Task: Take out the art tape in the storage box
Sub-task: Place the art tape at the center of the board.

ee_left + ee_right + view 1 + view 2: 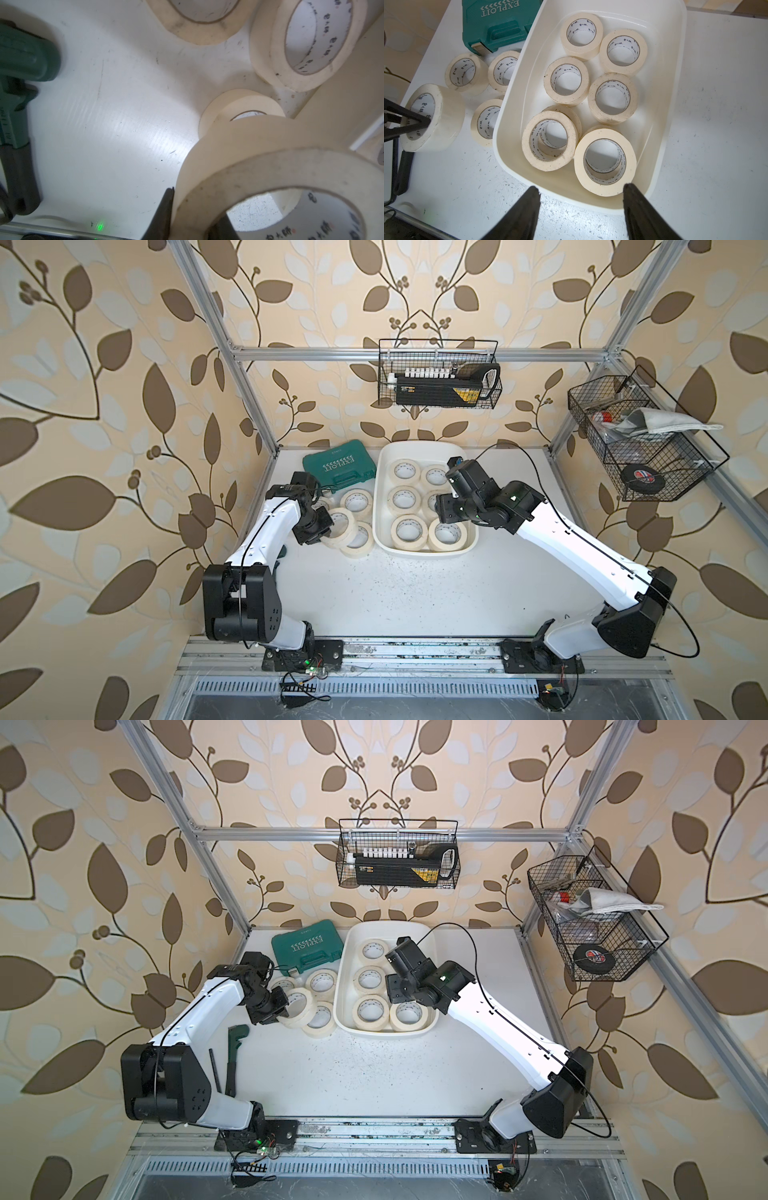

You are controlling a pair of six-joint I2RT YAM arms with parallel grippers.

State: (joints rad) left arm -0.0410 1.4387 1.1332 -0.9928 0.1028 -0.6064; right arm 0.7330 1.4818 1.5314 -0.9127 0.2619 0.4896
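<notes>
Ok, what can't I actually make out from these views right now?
- Top views: the right arm covers rolls in the storage box's right column.
- Right wrist view: a top roll and its neighbour hide how deep their stacks go.
- Left wrist view: the left fingers gripping the held roll are cut off by the frame edge.

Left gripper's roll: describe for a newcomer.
Start at the big white storage box. Beside it, near the teal tool case, cream tape rolls lie flat. Of these, only the held roll is tilted, wall pinched by the left gripper.
</notes>
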